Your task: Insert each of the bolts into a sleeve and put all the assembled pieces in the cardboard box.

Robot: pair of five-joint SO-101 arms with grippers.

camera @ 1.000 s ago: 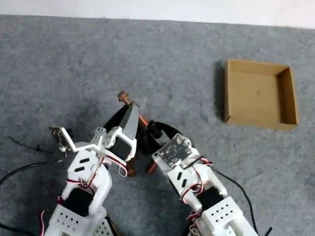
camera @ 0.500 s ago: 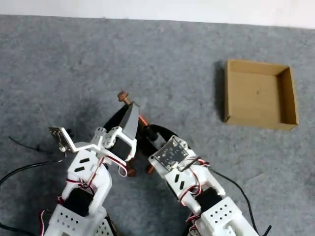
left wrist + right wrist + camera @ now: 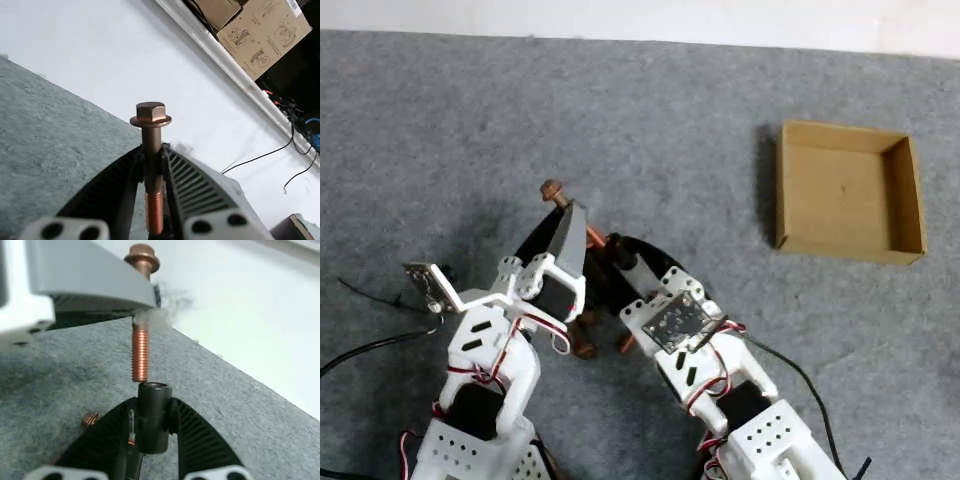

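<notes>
My left gripper (image 3: 572, 228) is shut on a copper bolt (image 3: 554, 190), whose head points away from the arms. In the left wrist view the bolt (image 3: 151, 145) stands upright between the black fingers (image 3: 187, 185), threads down. Close beside it my right gripper (image 3: 617, 252) is shut on a black sleeve (image 3: 618, 246). In the right wrist view the sleeve (image 3: 153, 412) stands with its open end just under the threaded tip of the bolt (image 3: 141, 350), nearly in line. The cardboard box (image 3: 848, 190) lies empty at the far right.
Loose copper bolts (image 3: 584, 350) lie on the grey felt between the two arm bases, one of them (image 3: 90, 419) on the mat beyond the sleeve. A white wall edge borders the mat at the far side. Cables trail at the near left.
The left arm has shifted left and slightly away with the bolt. The right arm has swung left and forward, bringing the sleeve up to the bolt's tip.
</notes>
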